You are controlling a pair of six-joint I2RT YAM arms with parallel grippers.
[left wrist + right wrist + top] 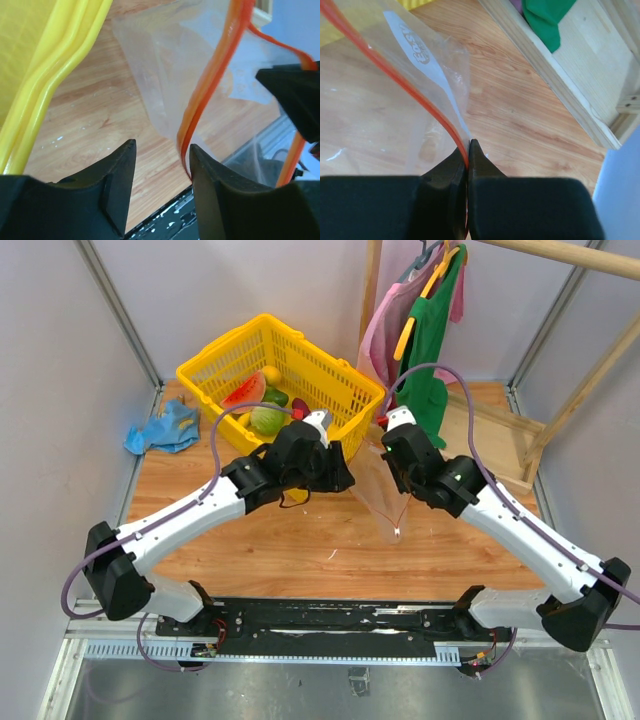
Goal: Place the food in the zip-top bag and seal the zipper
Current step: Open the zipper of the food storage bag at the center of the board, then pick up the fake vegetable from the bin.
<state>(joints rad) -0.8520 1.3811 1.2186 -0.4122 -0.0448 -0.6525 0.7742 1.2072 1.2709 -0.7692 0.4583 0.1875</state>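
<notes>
The food lies in the yellow basket (335,370): a red watermelon wedge (243,392), a striped green melon (266,420), a yellow fruit (270,373) and a purple piece (298,407). The clear zip-top bag (378,495) hangs between the two grippers, right of the basket. My right gripper (468,145) is shut on the bag's red-orange zipper (405,82) at its corner. My left gripper (162,146) is open; the zipper (212,75) runs down against its right finger, and nothing is pinched between the fingers. No food shows inside the bag (160,65).
The basket's rim (55,65) is close on the left of my left gripper. A blue cloth (165,428) lies at the far left. Green and pink clothes (430,340) hang on a wooden rack (500,435) at the back right.
</notes>
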